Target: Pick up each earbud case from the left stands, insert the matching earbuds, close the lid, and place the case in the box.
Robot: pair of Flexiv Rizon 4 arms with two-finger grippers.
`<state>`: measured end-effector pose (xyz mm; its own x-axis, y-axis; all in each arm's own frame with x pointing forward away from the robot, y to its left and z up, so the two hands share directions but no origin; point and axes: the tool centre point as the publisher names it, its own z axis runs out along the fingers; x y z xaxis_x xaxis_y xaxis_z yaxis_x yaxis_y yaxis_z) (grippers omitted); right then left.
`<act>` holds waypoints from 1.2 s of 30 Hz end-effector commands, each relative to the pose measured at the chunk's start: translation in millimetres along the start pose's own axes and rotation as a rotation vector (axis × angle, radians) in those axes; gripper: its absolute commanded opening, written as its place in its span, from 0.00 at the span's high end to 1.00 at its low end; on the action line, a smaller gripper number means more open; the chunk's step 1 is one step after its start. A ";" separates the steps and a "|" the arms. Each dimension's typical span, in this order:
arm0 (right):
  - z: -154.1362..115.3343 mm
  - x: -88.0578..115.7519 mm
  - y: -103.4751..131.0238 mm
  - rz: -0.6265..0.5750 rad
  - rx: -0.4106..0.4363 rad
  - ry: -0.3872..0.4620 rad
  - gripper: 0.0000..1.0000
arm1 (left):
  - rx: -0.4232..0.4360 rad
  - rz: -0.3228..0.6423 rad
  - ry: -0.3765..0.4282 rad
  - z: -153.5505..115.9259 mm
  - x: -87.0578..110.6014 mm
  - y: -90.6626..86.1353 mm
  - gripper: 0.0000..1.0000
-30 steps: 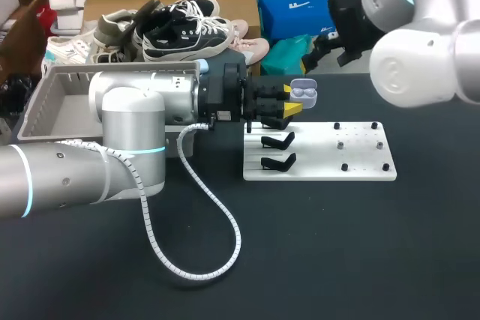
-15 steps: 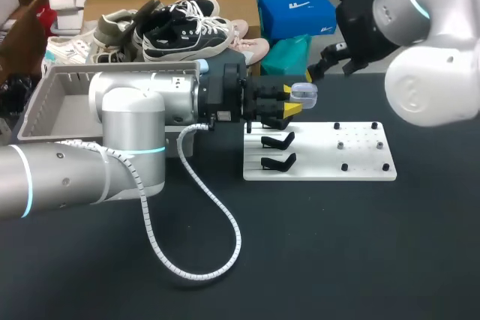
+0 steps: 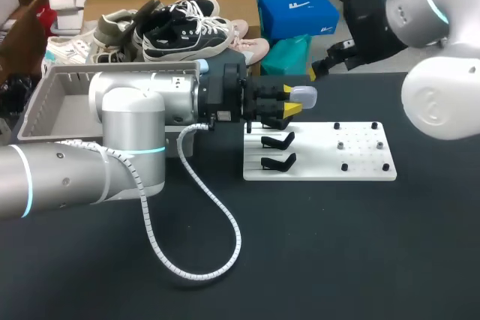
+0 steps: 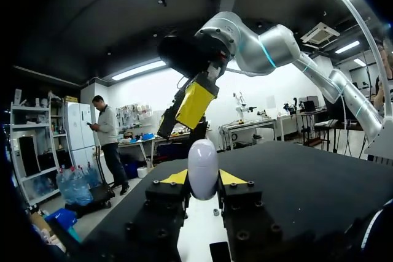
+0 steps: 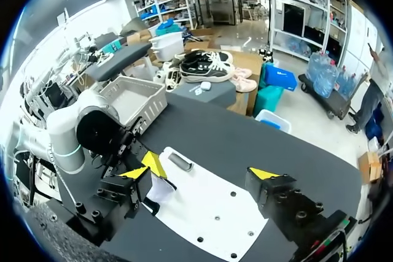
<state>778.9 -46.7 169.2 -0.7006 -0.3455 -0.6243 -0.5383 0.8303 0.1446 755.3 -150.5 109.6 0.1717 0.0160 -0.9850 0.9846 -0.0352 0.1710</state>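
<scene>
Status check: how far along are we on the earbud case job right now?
Done: the earbud case has its lid shut. In hand: the left end effector grips it above the white board; the right end effector is open and empty. Left: carry it to the grey box, where no case shows yet. The three black stands in view hold nothing.

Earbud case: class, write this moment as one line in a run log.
left pincer: shut on case | case: closed, not yet in box | right pincer: open, apart from case
</scene>
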 end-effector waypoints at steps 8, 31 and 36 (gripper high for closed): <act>-74.9 54.9 -11.3 0.003 0.062 -0.066 0.00 | -0.052 0.091 0.058 -50.0 -30.0 6.7 1.00; -72.9 108.7 15.4 -0.039 0.070 -0.001 0.00 | -0.280 0.018 0.303 -220.8 -15.3 -36.4 1.00; -73.3 113.5 21.4 -0.053 0.071 0.000 0.00 | -0.356 -0.026 0.327 -253.8 6.0 -34.4 1.00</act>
<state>662.0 -100.2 157.2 -0.6764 -0.3949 -0.6217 -0.5682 0.8168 0.0993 741.0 83.2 103.6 0.0905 0.3449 -0.9343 0.9606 0.2175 0.1733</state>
